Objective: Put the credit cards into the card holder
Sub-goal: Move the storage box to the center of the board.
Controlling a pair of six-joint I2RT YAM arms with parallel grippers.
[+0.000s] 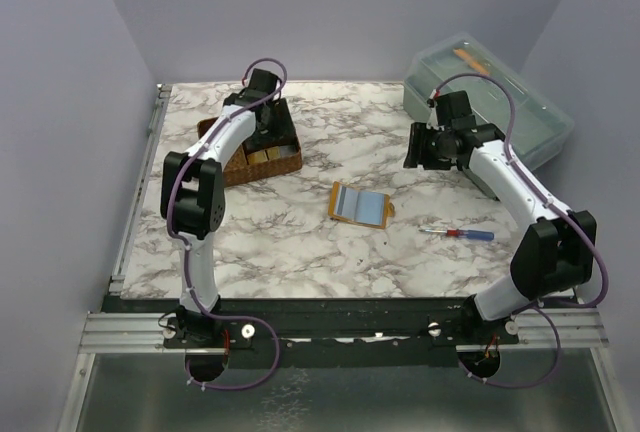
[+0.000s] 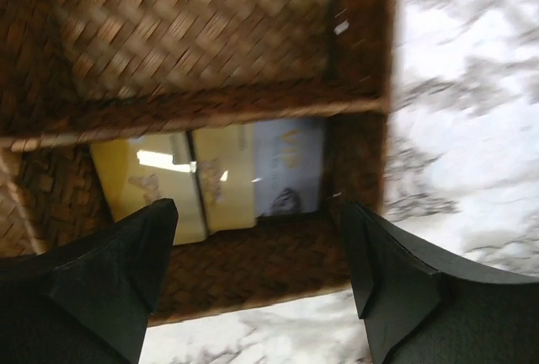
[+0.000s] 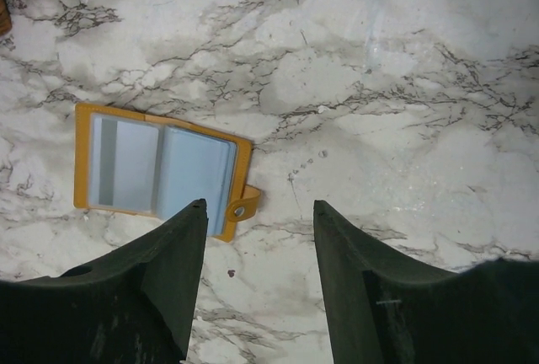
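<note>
Credit cards (image 2: 210,179) flat in basket's (image 2: 194,103) near compartment; card holder (image 1: 361,204) opened flat, long axis left-right; left tool (image 2: 259,208) and right tool (image 3: 260,206) released, empty.

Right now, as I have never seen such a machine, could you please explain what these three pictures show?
Two robot arms stand at a marble table. One picture looks down from above; the other two come from a camera on each wrist, with the black fingers at the bottom. The left tool is open over a woven basket with cards inside. The right tool is open near the orange card holder, which lies open. A screwdriver and a clear box are also there. Nothing is held.
</note>
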